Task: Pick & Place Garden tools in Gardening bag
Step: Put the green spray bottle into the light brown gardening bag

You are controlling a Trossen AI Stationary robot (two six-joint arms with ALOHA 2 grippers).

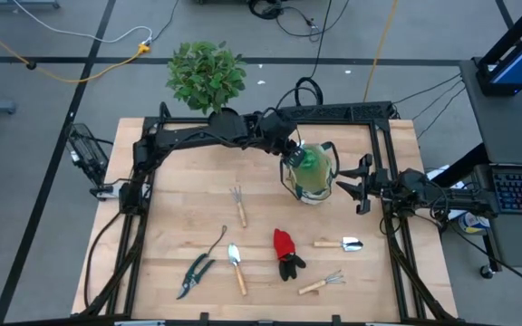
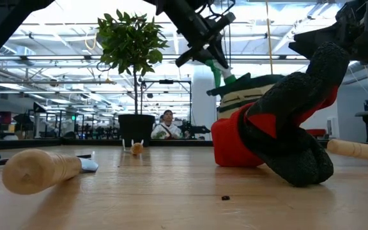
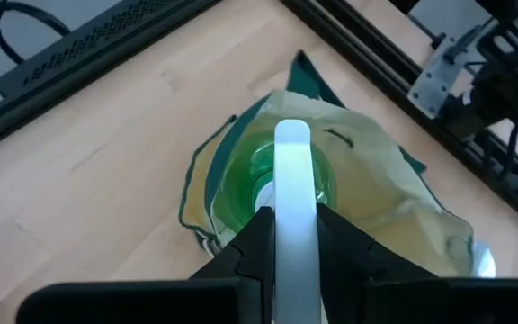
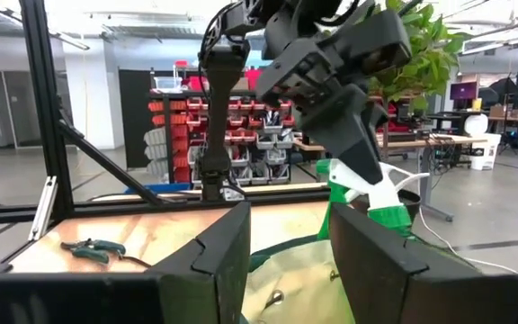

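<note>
Wooden surface bearing the items, framed by dark rails. Potted plant standing beyond the far edge, clear of the work.

Gardening bag upright toward the far right of the surface, mouth open. Green spray bottle hanging upright into the bag opening, its white trigger neck directly in the left pincer, fingers clamped on that neck. Left pincer positioned straight above the bag, bottle body at or within the rim; depth inside cannot be told.

Right pincer just beside the bag on its right side, fingers apart, nothing between them, bag fabric close in front.

Remaining tools spread on the near half of the surface, well apart from both pincers: red-black gloves near the centre; pruning shears at near left; trowel beside them; thin weeder just behind; hand fork toward the middle; shovel at right; rake near the front edge.
</note>
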